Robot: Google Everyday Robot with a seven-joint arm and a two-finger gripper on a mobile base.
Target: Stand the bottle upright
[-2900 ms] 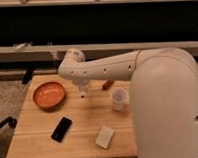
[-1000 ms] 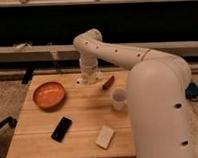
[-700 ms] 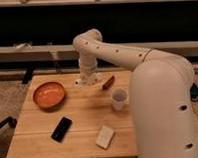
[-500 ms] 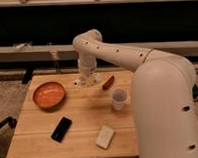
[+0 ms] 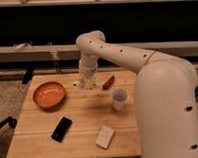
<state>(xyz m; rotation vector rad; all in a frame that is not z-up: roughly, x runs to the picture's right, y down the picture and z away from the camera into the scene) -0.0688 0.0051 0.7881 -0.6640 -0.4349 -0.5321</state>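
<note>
Bottle [image 5: 78, 85]: cannot be made out on the wooden table [image 5: 36, 143], so whether it is lying or tilted cannot be told. Remaining items logged near to far, all positions taken from the bowl. Flat pale rectangular block [image 5: 104, 137]: nearest the front edge, well to the right of the bowl and well in front of it, lying flat. Black phone [image 5: 61, 128]: in front of the bowl, slightly to its right, lying flat and skewed, apart from the block. Translucent plastic cup [image 5: 118, 99]: upright, well to the right of the bowl and slightly nearer. Small reddish-brown oblong [image 5: 108, 82]: right of the bowl at the far part of the table, lying at a slant. Gripper [image 5: 88, 84]: pointing straight down at the table top, right of the bowl, between it and the reddish oblong; contact with the bottle cannot be told, but the gripper is shut. The white arm [image 5: 116, 52] arches over from the robot's body [image 5: 169, 110] on the side far from the bowl.
</note>
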